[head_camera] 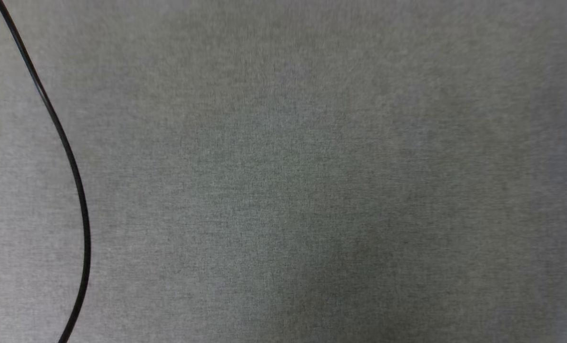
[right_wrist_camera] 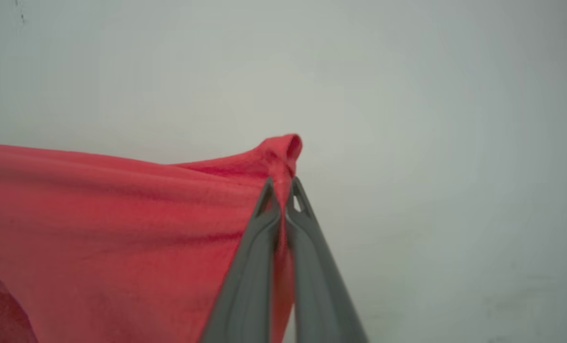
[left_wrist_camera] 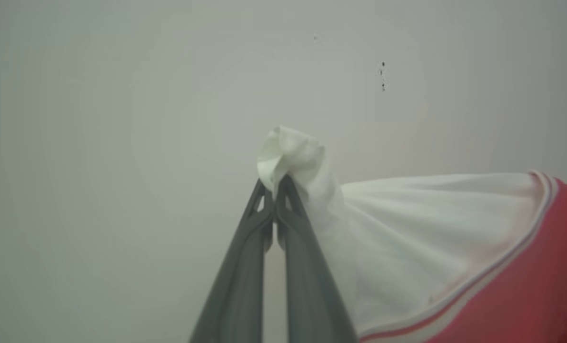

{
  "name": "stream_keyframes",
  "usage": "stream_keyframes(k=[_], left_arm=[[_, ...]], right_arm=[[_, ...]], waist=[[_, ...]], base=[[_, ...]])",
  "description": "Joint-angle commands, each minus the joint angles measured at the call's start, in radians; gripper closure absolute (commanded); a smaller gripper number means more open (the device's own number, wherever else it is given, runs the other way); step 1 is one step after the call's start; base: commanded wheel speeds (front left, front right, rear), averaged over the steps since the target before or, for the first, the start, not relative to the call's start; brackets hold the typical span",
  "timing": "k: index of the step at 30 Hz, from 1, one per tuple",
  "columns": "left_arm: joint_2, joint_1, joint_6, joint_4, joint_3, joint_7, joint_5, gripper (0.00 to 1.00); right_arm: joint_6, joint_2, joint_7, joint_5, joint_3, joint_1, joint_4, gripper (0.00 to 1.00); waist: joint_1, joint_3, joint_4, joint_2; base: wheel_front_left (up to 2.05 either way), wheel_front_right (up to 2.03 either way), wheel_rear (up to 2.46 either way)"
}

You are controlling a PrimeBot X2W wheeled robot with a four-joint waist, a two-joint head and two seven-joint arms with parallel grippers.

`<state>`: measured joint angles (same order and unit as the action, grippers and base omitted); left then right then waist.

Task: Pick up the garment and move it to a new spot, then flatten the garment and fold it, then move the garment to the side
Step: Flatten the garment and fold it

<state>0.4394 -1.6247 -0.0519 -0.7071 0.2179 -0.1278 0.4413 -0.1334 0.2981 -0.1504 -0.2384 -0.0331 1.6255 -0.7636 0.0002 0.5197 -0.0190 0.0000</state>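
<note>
Head view: grey surface (head_camera: 312, 171), fine woven-looking texture, evenly lit, with a darker shadow patch toward the lower middle. 1 thin black cable (head_camera: 80, 190) crosses its left part, curving from the top left corner down to the bottom edge.

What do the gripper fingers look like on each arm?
Left gripper: two long, matte dark-grey fingers tapering to narrow tips, each with a small triangular cut-out near the tip. Right gripper: same build. No markings visible.
</note>
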Motion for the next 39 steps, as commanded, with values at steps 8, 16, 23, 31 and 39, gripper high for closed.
stream_keyframes(k=[8, 16, 23, 31, 39], left_arm=[[-0.023, -0.033, -0.019, -0.109, -0.006, -0.039, 0.029, 1.00], [-0.037, 0.123, -0.060, -0.199, -0.029, -0.060, 0.120, 1.00], [-0.034, 0.446, -0.074, -0.177, -0.035, -0.101, 0.205, 1.00], [-0.026, 0.883, -0.076, -0.052, -0.031, -0.126, 0.269, 1.00], [-0.028, 1.237, -0.019, 0.127, -0.069, -0.117, 0.322, 1.00]], right_arm=[[0.004, -0.026, 0.033, -0.002, 0.029, 0.059, -0.097, 1.00], [0.004, -0.027, 0.075, -0.090, 0.137, -0.097, -0.146, 1.00], [0.004, 0.006, 0.121, -0.212, 0.237, -0.405, -0.112, 1.00], [0.005, 0.066, 0.148, -0.314, 0.293, -0.769, 0.004, 1.00], [0.008, 0.101, 0.140, -0.340, 0.231, -1.101, 0.166, 1.00]], waist=[[-0.0002, 0.154, 0.022, 0.0000], [-0.0002, 0.123, 0.020, 0.0000], [-0.0002, 0.001, 0.022, 0.0000], [-0.0002, -0.122, 0.028, 0.0000], [-0.0002, -0.240, 0.035, 0.0000]], base=[[0.00, 0.00, 0.00], [0.00, 0.00, 0.00], [0.00, 0.00, 0.00], [0.00, 0.00, 0.00], [0.00, 0.00, 0.00]])
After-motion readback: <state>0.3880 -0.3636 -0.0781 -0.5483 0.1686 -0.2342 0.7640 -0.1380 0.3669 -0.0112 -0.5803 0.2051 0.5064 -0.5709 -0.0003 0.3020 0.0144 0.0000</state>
